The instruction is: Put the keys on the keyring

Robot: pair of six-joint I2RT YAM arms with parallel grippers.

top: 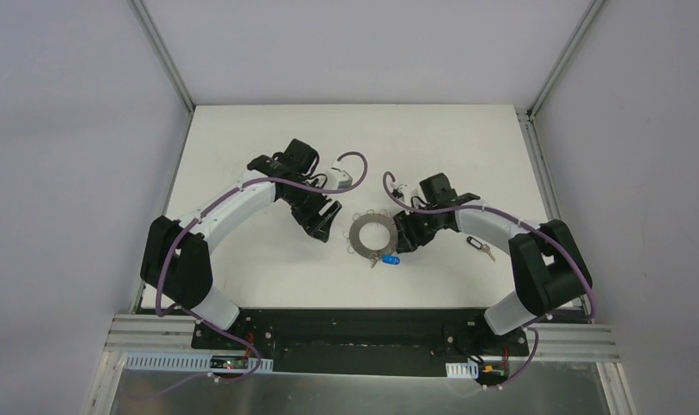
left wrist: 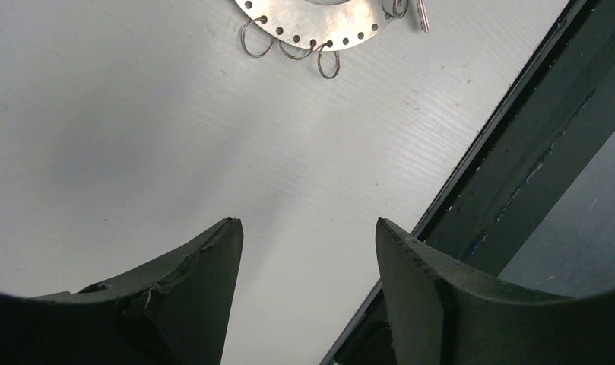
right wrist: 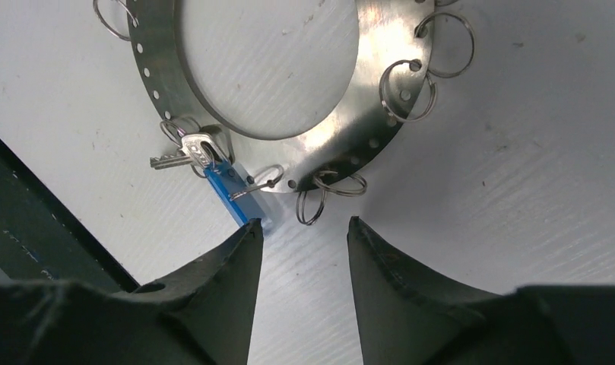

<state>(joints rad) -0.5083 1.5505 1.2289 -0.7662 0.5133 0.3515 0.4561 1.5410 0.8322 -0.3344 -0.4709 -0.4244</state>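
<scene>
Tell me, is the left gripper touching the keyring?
Apart. The left wrist view shows bare table between the left gripper and the keyring.

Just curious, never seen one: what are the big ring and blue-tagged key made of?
The keyring looks like bare grey metal, dully shiny: light glints off its flat face. On the blue key, the tag looks like glossy plastic; the blade is silvery, likely metal.

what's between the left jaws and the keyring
Nothing, just bare table up to the keyring; the left wrist view shows it.
</scene>
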